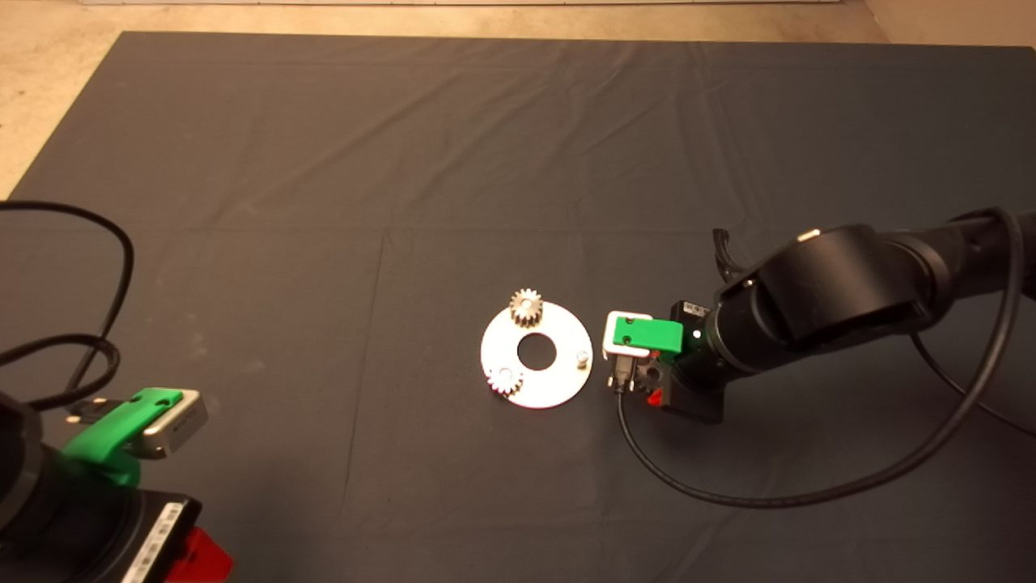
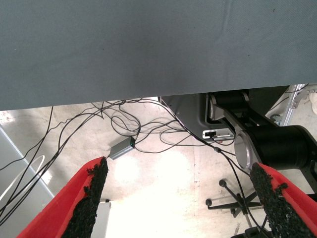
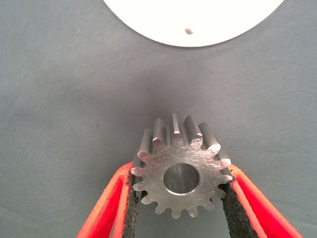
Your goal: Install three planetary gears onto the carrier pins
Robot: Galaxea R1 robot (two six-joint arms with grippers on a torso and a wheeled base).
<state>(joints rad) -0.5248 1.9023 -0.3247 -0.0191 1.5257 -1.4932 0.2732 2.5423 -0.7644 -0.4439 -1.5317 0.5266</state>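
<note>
Two of your planetary gears already sit on carrier pins: one gear [image 1: 526,307] at the far edge of the disc [image 1: 558,387], the other gear [image 1: 505,380] at its near left edge. Both lie flat with a pin showing in the bore. Your third pin [image 1: 581,356] stands bare on the right side of the disc, just left of the right gripper.

Your third gear [image 3: 182,170] is in the right gripper [image 3: 181,198]. In the right wrist view the two red fingers [image 3: 111,206] press their black pads against opposite sides of the gear's teeth, so the jaws are narrow and clamped on it. You see the gear's flat face and round bore turned toward the camera, with the dark mat [image 1: 324,162] behind it and the pale rim of the disc [image 3: 198,25] farther off, apart from the gear. In the head view the right gripper [image 1: 647,393] hangs just beside the disc's right edge, the gear showing between its red fingers, but you cannot tell there how high the gear is over the mat.

Your left gripper [image 1: 194,559] waits at the near left corner of the mat, well apart from the disc. Its wrist view shows the fingers [image 2: 89,198] spread wide with nothing between them, looking past the mat's edge to cables on the floor and a chair base.
</note>
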